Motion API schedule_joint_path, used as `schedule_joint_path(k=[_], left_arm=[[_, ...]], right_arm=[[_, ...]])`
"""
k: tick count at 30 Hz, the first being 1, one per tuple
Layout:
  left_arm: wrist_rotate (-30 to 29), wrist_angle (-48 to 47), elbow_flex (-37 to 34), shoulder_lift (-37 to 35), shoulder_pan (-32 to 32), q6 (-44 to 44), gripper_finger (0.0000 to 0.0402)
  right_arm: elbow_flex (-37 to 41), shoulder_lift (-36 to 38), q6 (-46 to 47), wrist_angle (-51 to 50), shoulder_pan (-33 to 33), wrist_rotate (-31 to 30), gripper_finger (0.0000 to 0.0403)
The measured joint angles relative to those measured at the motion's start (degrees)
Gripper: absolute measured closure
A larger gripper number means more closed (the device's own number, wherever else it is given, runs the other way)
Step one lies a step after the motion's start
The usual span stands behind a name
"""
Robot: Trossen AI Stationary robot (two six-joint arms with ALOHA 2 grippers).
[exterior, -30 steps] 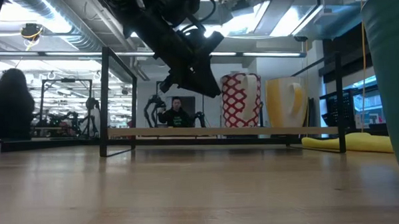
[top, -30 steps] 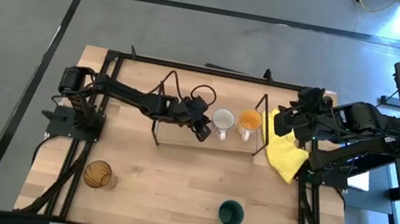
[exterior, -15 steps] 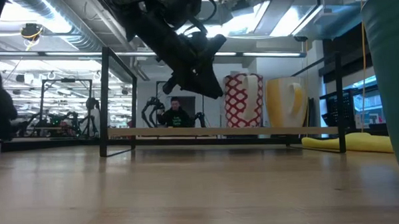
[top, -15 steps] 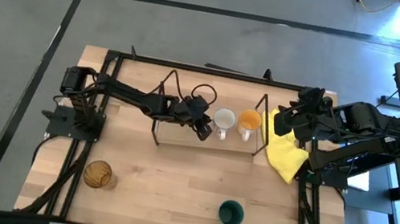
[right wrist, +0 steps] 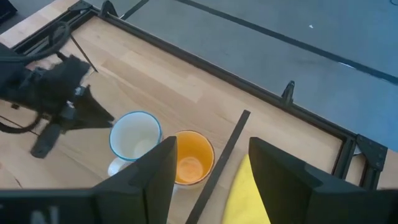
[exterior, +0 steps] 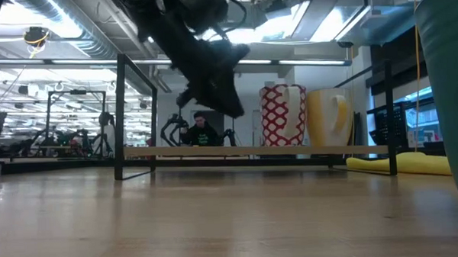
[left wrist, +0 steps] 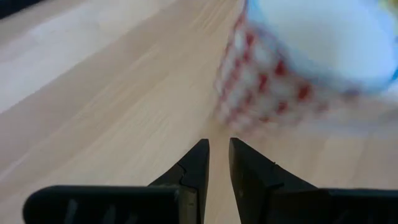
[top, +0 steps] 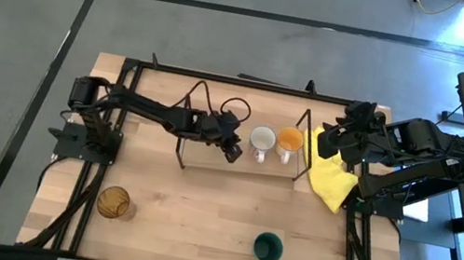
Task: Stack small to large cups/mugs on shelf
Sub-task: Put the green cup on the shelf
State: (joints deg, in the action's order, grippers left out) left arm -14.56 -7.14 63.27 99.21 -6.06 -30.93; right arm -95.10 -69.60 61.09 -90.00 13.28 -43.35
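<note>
The white mug (top: pixel 261 140), red-patterned outside (exterior: pixel 278 115), and the orange-inside mug (top: pixel 289 140) stand side by side on the shelf's wooden board (exterior: pixel 214 151). My left gripper (top: pixel 231 150) hovers over the shelf just left of the white mug (left wrist: pixel 305 68), shut and empty. My right gripper (top: pixel 329 140) waits open at the table's far right, beside the shelf's right end. The amber tumbler (top: pixel 114 203) stands at the near left of the table. The dark green cup (top: pixel 268 247) stands at the near right.
A yellow cloth (top: pixel 329 179) lies on the table right of the shelf, under my right arm. The shelf's black wire end frames (top: pixel 185 136) stand at either end of its board. Black table framing (top: pixel 222 77) runs along the far edge and sides.
My left gripper has drawn back a little toward the table's left, away from the white mug, staying above the shelf board. The white mug has shifted slightly right, toward the orange-inside mug.
</note>
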Motion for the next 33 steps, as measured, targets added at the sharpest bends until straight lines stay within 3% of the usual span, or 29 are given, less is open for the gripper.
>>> schedule_joint_path(k=[7, 14, 21, 33], left_arm=[[-0.61, -4.73, -0.02, -6.40, 6.82, -1.10, 0.0345], [-6.52, -6.66, 0.02, -13.95, 16.95, -3.46, 0.0345], [-12.27, -9.42, 0.00, -21.17, 24.56, -4.65, 0.0345], [-13.10, -11.21, 0.02, -30.07, 32.35, -0.04, 0.0345]], right_arm=[[0.01, 0.01, -2.32, -0.02, -0.04, 1.07, 0.0202], [0.01, -0.05, -3.17, 1.25, -0.01, 4.28, 0.0202], [-0.06, -2.68, -17.50, 15.14, 9.05, 22.87, 0.0202], [0.00, -21.79, -11.32, 10.33, 22.94, 38.97, 0.0234]])
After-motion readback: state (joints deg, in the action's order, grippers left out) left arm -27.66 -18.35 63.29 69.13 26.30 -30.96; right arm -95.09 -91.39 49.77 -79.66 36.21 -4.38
